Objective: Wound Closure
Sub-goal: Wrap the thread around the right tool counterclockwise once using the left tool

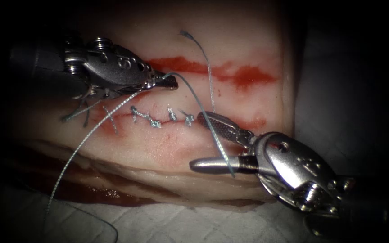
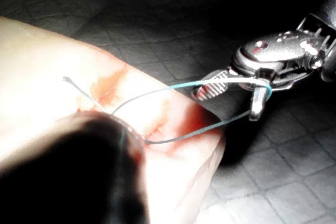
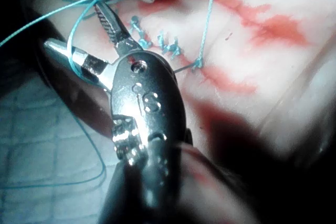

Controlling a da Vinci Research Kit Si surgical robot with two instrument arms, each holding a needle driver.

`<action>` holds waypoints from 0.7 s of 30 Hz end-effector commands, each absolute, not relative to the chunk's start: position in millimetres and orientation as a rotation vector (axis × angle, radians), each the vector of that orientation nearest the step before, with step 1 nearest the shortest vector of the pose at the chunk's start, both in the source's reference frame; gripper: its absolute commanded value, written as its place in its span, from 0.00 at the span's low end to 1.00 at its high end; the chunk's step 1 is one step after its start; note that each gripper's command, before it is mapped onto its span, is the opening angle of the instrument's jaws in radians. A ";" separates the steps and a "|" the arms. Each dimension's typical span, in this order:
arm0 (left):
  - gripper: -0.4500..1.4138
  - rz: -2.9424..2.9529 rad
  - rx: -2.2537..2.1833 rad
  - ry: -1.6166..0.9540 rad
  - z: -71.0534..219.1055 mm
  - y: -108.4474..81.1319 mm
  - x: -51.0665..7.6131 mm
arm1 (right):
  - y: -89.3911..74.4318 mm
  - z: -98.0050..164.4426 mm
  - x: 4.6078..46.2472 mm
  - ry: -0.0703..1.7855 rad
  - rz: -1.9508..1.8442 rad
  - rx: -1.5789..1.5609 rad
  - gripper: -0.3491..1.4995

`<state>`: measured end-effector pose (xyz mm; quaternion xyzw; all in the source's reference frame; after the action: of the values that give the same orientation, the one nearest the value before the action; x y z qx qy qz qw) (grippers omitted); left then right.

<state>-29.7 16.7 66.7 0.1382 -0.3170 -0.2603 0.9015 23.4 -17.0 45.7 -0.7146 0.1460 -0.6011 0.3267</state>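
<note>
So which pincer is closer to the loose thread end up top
Left. The right pincer, open with thread across it, sits just below the loose thread end's strand; the left pincer, shut on thread, is nearer the end itself.

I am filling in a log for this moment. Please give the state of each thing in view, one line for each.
Left tool: jaws shut on the thread.
Right tool: jaws open, holding nothing; thread passes between them.
Thread: runs from the left tool across the right tool's jaws.
Cut: stitched, with knots along it.
Tissue: streaked with red fluid.
</note>
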 end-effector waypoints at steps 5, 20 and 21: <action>0.00 -0.607 0.351 -0.582 68.0 15.1 -31.5 | -16.2 45.0 24.8 0.364 -1.458 -1.854 0.73; 0.00 -0.678 0.380 -0.551 65.4 15.8 -31.8 | -14.8 45.6 24.2 0.296 -1.314 -1.745 0.72; 0.00 -0.690 0.364 -0.564 65.0 16.2 -31.7 | -14.6 45.8 24.0 0.261 -1.309 -1.720 0.72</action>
<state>-31.0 16.4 64.2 0.1695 -0.2805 -0.3371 0.8826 23.2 -14.9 45.3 -0.6960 0.1051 -0.5349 0.4674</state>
